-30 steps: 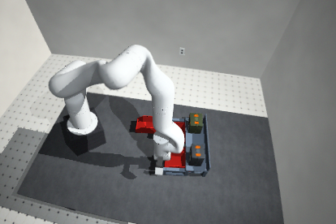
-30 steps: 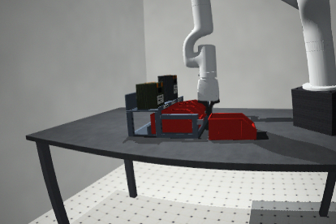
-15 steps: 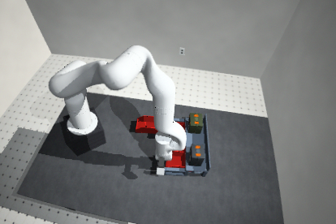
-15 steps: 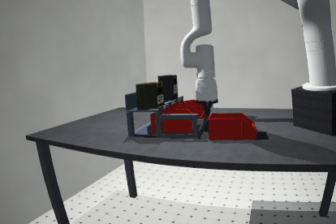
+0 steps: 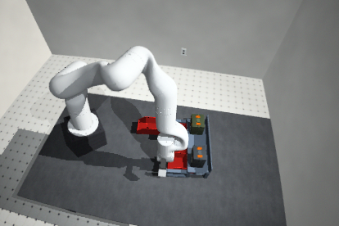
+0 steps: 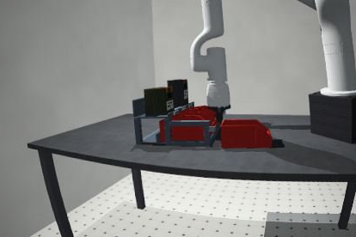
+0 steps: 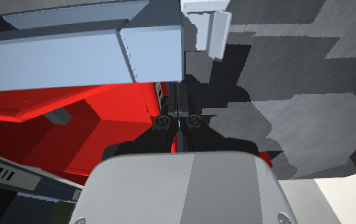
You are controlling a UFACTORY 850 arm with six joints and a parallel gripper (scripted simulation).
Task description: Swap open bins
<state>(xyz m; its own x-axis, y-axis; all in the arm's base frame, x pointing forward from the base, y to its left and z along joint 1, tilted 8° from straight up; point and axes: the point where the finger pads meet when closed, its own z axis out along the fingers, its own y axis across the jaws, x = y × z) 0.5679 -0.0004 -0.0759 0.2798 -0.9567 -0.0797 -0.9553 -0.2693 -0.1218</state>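
Note:
My gripper (image 6: 219, 122) (image 7: 178, 93) is shut, with nothing seen between its fingertips, low at the shelf's front. Its fingers are hidden behind the arm in the top view. A red open bin (image 5: 177, 160) (image 7: 125, 107) stands in the shelf close beside the fingers; its inside looks mostly bare, with a small grey shape in it. Whether it stands level is unclear. Another red bin (image 5: 146, 125) (image 6: 247, 134) stands on the table in front of the shelf; its contents are too small to tell. A further red bin (image 6: 187, 132) shows behind the shelf's side frame.
The blue-grey shelf (image 5: 210, 147) (image 6: 187, 123) (image 7: 155, 50) has side frames and a raised rear board. Two dark boxes with orange marks, one green (image 5: 197, 124) (image 6: 156, 101) and one grey (image 5: 199, 156) (image 6: 181, 88), stand on that board. The arm's black pedestal (image 6: 333, 120) is on the table.

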